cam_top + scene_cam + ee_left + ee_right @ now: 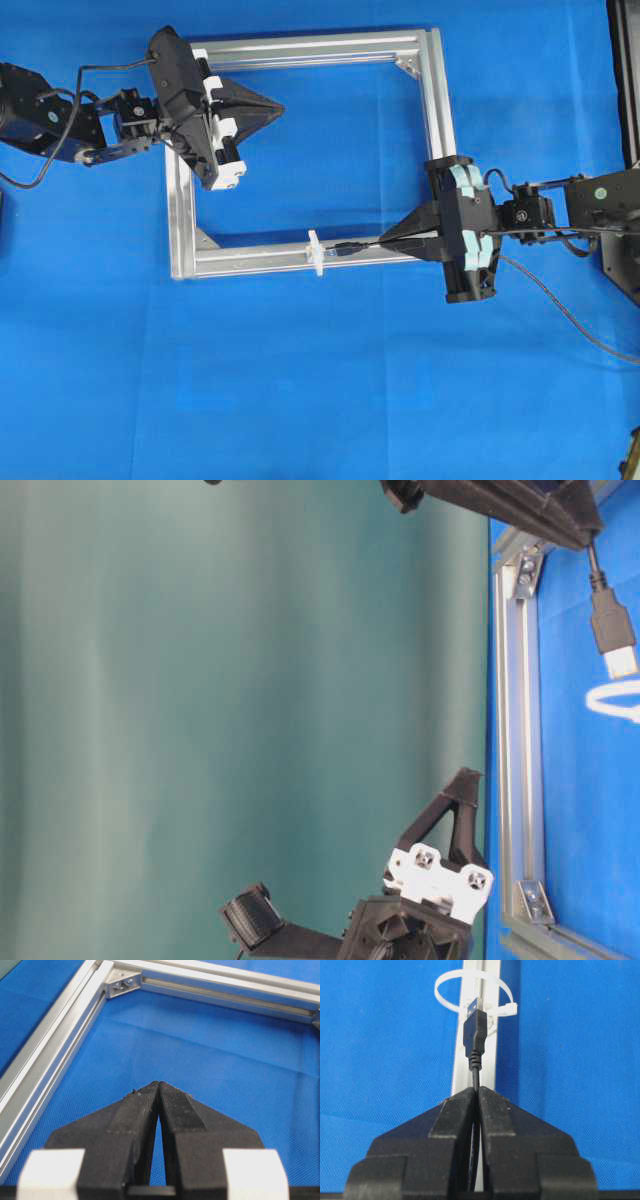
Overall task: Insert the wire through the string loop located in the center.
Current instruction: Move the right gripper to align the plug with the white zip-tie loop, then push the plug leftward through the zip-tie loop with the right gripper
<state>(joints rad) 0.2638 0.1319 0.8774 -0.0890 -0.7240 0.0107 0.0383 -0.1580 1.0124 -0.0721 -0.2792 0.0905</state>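
Observation:
My right gripper (383, 243) is shut on the wire (475, 1076), a thin black cable. Its dark plug (474, 1027) with a metallic tip points at the white string loop (473, 991), which stands upright on the silver frame's near rail (260, 258). In the overhead view the plug (345, 250) sits just right of the loop (316, 252), tip close to it. At table level the plug (613, 630) sits just beside the loop (612, 699). My left gripper (278, 106) is shut and empty, above the blue cloth inside the frame's upper left. It also shows in the left wrist view (158, 1085).
The silver aluminium frame (442, 100) lies on a blue cloth (320, 400). The wire's loose length (570, 315) trails right in front of my right arm. A dark stand (625, 80) is at the right edge.

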